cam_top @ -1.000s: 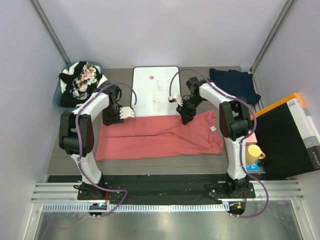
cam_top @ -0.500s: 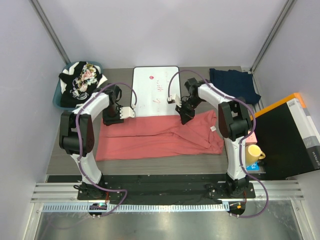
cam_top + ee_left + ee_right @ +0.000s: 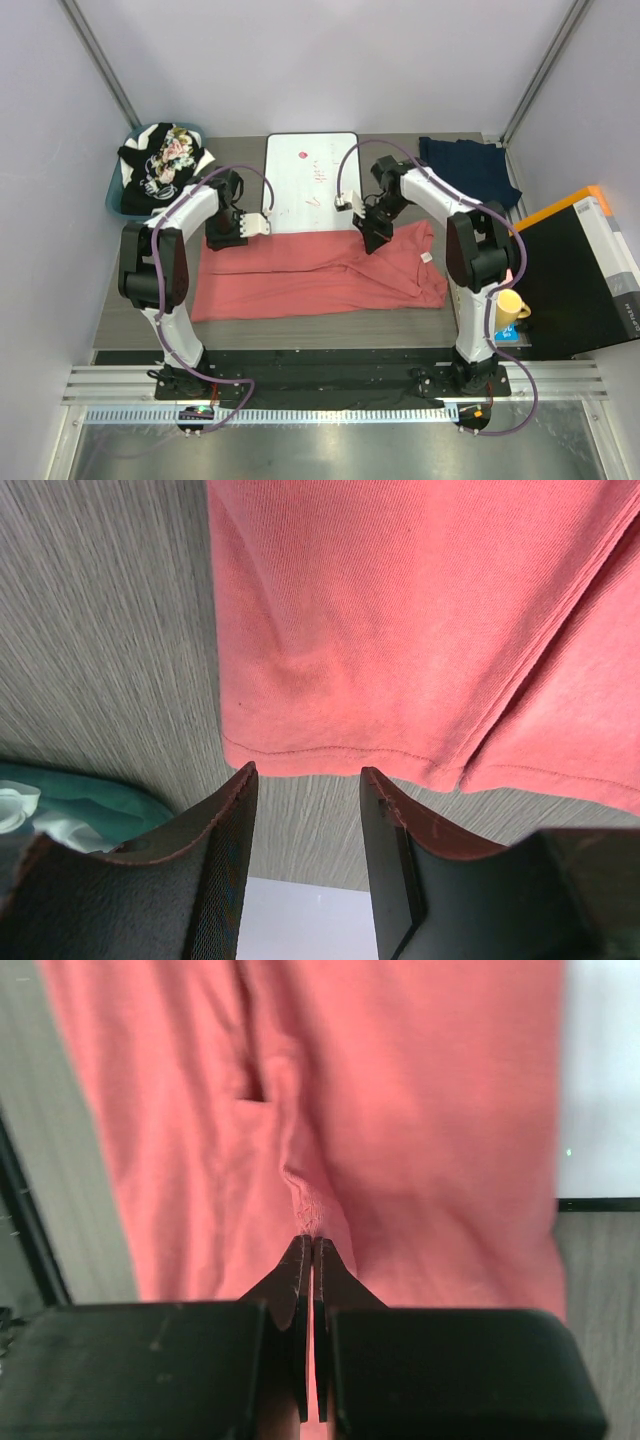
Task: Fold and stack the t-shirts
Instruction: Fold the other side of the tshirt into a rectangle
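Right tool (image 3: pixel 308 1245) pinching puckered ridge of soft coral t-shirt (image 3: pixel 420 1110).

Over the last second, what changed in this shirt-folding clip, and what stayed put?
The right hand closed, pinching a pucker of the salmon t-shirt near its far edge; its elbow swung slightly outward. The left hand stayed open at the far left hem. The navy t-shirt and white board did not move.
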Robot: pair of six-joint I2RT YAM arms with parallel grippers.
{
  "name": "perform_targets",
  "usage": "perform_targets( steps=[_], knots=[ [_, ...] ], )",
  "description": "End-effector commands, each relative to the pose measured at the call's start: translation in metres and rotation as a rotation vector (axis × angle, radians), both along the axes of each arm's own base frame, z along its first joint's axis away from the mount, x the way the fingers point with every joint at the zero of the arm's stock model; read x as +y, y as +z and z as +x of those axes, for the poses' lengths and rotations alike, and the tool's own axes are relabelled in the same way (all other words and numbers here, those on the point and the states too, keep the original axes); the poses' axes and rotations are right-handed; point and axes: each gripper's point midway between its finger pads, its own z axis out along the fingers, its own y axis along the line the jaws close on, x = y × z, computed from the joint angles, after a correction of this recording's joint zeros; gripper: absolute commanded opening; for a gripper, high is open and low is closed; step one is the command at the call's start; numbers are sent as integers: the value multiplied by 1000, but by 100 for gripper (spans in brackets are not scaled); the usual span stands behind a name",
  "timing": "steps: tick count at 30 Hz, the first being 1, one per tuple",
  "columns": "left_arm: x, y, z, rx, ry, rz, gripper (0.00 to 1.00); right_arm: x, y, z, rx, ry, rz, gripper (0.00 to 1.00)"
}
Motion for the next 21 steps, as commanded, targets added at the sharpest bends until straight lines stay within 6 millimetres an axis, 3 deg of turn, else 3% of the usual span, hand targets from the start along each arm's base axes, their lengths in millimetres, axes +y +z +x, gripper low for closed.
perform_targets(
  steps=[1, 19, 21],
  knots=[
    [-6, 10, 4, -29, -19, -19, 46, 9, 42, -38, 3, 80, 60, 1],
    [-17, 12, 5, -31, -90, 10, 46, 43, 52, -146, 115, 305, 77, 1],
    [-18, 11, 6, -33, -96, 12, 46, 49, 55, -154, 119, 331, 76, 8]
  ],
)
